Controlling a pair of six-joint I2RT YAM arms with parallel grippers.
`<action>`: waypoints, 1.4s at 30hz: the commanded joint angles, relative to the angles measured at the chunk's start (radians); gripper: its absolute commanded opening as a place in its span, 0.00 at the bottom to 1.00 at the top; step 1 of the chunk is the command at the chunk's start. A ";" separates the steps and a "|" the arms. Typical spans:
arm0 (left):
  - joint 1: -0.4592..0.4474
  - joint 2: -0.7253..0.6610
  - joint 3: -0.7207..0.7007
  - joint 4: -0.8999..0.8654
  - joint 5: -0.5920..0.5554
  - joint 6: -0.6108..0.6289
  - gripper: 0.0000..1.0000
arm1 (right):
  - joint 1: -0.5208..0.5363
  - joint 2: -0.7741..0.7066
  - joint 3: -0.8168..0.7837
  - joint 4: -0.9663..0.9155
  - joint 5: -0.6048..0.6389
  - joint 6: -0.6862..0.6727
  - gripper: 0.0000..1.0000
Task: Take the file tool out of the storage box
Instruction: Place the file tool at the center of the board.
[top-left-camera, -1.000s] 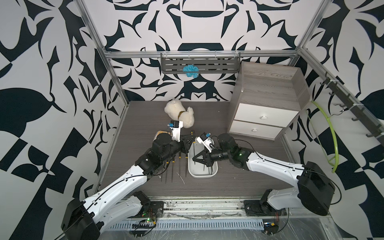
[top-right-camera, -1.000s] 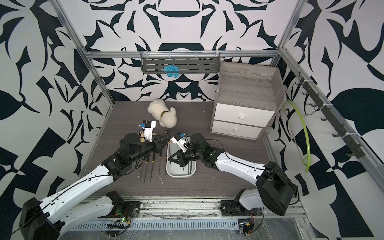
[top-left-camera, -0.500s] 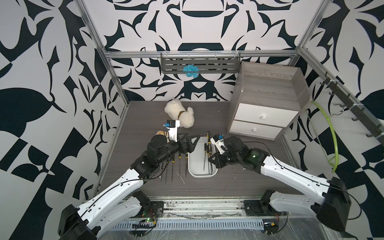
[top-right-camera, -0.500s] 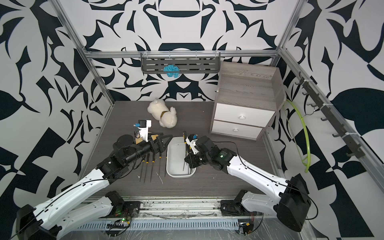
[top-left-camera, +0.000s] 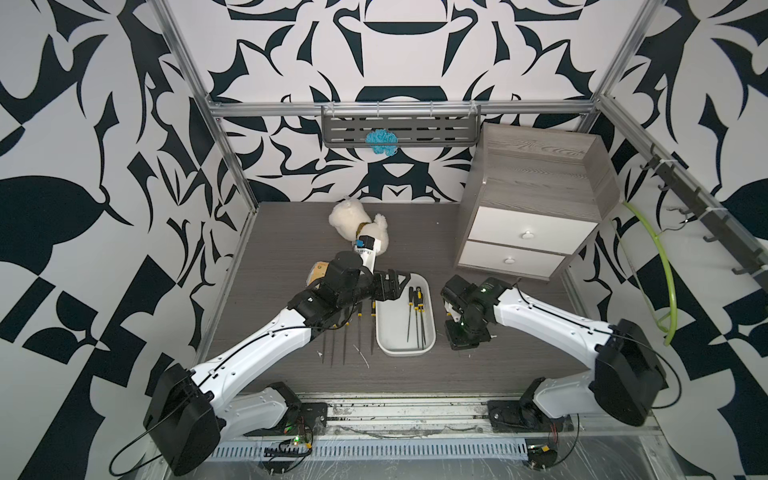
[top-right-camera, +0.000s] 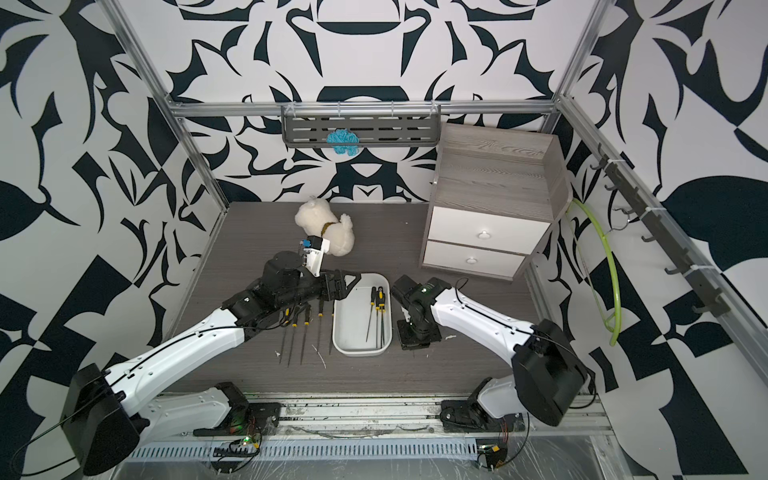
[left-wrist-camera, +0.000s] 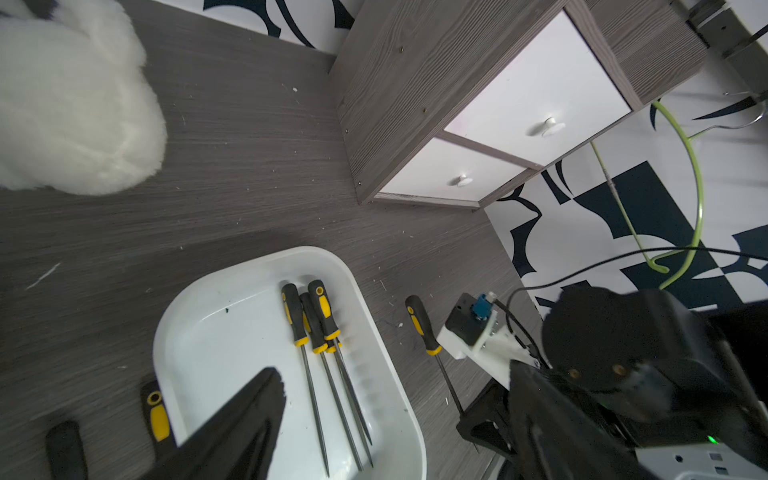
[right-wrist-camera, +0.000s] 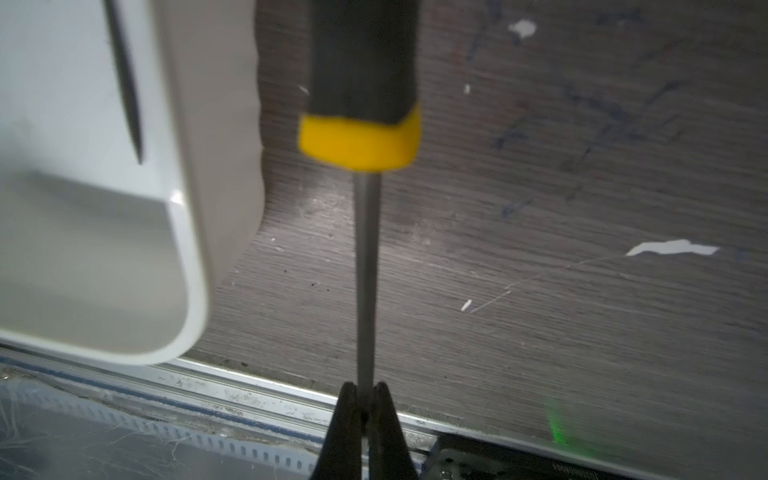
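So the right gripper (right-wrist-camera: 364, 409) is clamped on the file tool (right-wrist-camera: 368, 270) by its shaft, just outside the storage box (right-wrist-camera: 189, 249), over the table (right-wrist-camera: 540, 208). The left gripper (top-left-camera: 401, 286) gapes wide, empty, at the box's far corner. 4 files (left-wrist-camera: 320, 328) lie inside.

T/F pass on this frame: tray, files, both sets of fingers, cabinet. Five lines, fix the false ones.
1. The right fingers pinch a file by its metal shaft. True.
2. That file lies inside the tray. False: it is outside, beside the tray's wall.
3. The tray holds four files. True.
4. The left fingers grip a file. False: they are spread and empty, over a corner of the tray.
5. One drawer of the cabinet is pulled out. False: both are shut.
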 joint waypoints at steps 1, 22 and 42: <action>0.004 0.018 0.034 -0.059 0.052 0.018 0.89 | -0.025 0.024 0.051 -0.072 -0.096 -0.020 0.00; -0.009 0.064 0.088 -0.131 0.090 0.022 0.89 | -0.074 0.277 0.123 0.032 -0.103 -0.032 0.00; -0.019 0.077 0.102 -0.149 0.086 0.023 0.89 | -0.083 0.299 0.066 0.124 -0.101 -0.029 0.01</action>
